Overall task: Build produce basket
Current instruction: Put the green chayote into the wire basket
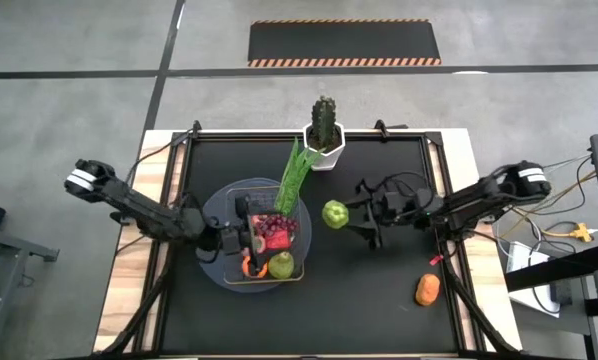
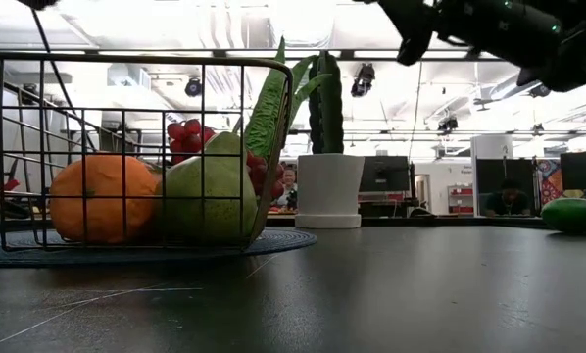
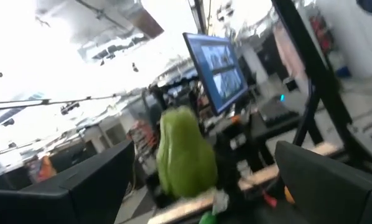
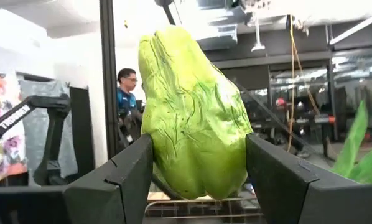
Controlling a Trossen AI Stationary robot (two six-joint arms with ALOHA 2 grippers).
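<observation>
The dark wire basket [image 1: 233, 200] stands on a round grey-blue disc [image 1: 212, 212]. It holds purple grapes [image 1: 275, 232], an orange [image 1: 251, 266] and a green pear [image 1: 281, 265]. A long green leafy stalk [image 1: 295, 175] leans out over the basket's far rim. My right gripper [image 1: 347, 216] is just right of the basket, shut on another wrinkled green pear [image 1: 334, 213]. My left gripper [image 1: 245, 238] is open and empty at the basket's left side. In its wrist view [image 3: 204, 186] a green pear [image 3: 183, 155] shows farther off, between the fingers and untouched. My right gripper pinches the green pear's lower half [image 4: 192, 155] between its two fingers, one on each side. The fingers [image 4: 120, 180] come level from the table's right side. The pear stands upright in the hold, its narrow end up. I cannot tell whether it is clear of the table.
A white pot with a dark cactus [image 1: 324, 135] stands behind the basket at the far edge. An orange-brown sweet potato lies on the table at the near right. In the low view a rounded green thing [image 2: 572, 214] lies on the table at the right.
</observation>
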